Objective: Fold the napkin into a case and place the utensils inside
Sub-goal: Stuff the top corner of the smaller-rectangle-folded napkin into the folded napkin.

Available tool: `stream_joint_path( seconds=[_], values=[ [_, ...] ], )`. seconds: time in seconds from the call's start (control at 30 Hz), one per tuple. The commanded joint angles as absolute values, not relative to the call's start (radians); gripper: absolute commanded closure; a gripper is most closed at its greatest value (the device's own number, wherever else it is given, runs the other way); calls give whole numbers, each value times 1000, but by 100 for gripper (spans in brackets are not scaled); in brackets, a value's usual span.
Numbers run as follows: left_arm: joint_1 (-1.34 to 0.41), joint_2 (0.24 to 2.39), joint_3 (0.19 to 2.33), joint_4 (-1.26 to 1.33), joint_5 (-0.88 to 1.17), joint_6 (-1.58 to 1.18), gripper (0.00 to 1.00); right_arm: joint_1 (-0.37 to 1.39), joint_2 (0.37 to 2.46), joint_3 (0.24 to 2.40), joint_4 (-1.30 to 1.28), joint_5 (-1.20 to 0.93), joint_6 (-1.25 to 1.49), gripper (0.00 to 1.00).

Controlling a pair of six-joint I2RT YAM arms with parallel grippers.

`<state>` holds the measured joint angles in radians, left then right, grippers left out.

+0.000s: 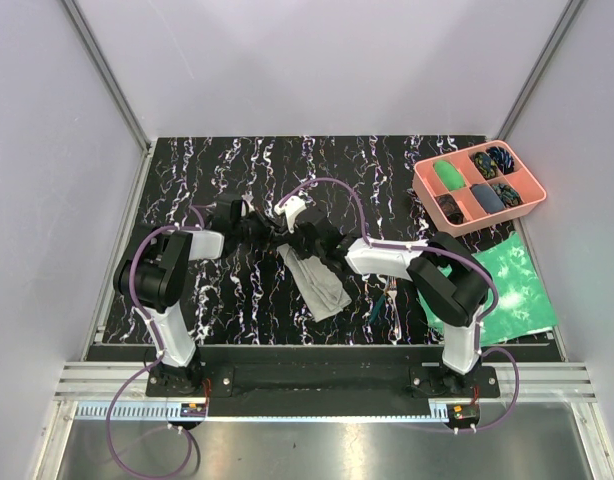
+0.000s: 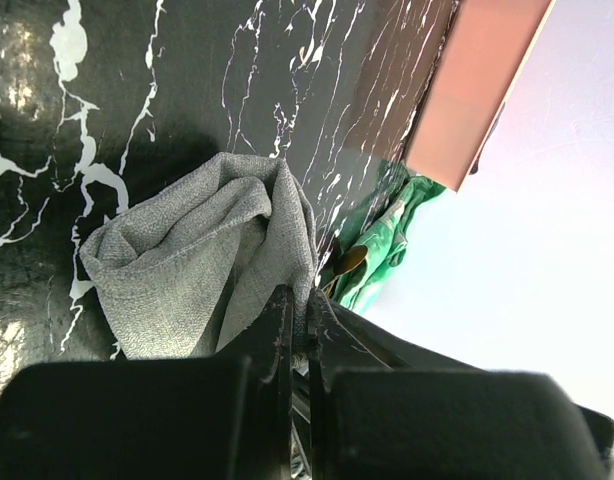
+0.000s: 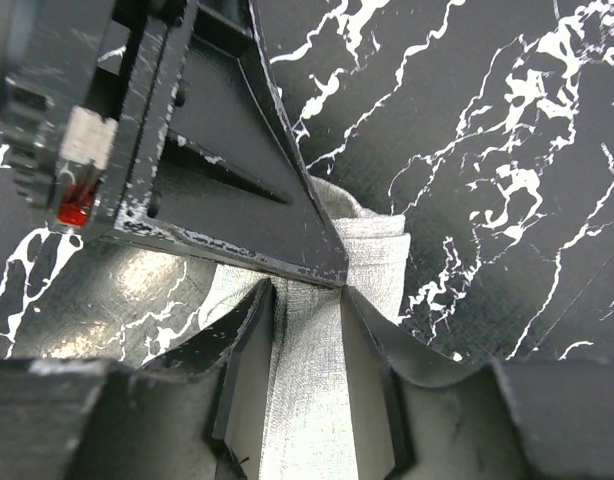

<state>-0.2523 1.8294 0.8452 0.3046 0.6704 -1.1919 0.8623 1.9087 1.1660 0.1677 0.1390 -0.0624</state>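
hiding the napkin's (image 1: 319, 285) far end in the top view, both grippers meet near table centre. left gripper (image 2: 297, 302): fingers pressed together, pinching a bunched fold of the soft woven grey cloth. right gripper (image 3: 305, 295): fingers partly apart either side of the strip, cloth filling the gap; can't tell if they squeeze. napkin is a narrow folded strip running toward 5 o'clock on the black marbled table (image 1: 217, 170). utensils (image 1: 391, 296) lie at its 3 o'clock, slender, partly under the right arm, hard to make out.

At bottom centre the right gripper (image 3: 305, 300), jaws parted, straddles the grey napkin (image 3: 309, 400). From upper left, the left gripper (image 3: 315, 256) touches its folded end on the black marbled table (image 3: 487, 150).
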Motion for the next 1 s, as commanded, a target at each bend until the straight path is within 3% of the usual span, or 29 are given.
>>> stream_joint_path(
  seconds=[0.0, 0.1, 0.2, 0.43, 0.63, 0.73, 0.77, 0.97],
  values=[
    [-249, 1827, 835, 365, 693, -1219, 100, 870, 1927, 1195, 189, 158, -55, 61],
    [-245, 1827, 830, 374, 696, -1227, 100, 870, 1931, 1193, 190, 161, -52, 64],
    [-245, 1827, 824, 387, 701, -1238, 100, 870, 1928, 1192, 192, 161, -41, 78],
    [-242, 1830, 801, 416, 703, -1250, 100, 870, 1919, 1195, 186, 176, -49, 98],
    [-241, 1830, 787, 463, 704, -1255, 100, 870, 1902, 1201, 158, 149, -101, 100],
    [-241, 1815, 778, 472, 692, -1236, 81, 870, 1893, 1210, 129, 127, -113, 100],
    [-241, 1809, 776, 468, 687, -1229, 71, 870, 1893, 1206, 129, 114, -115, 100],
    [-236, 1706, 805, 281, 586, -1071, 56, 870, 1894, 1198, 117, 103, -103, 100]
  ],
)
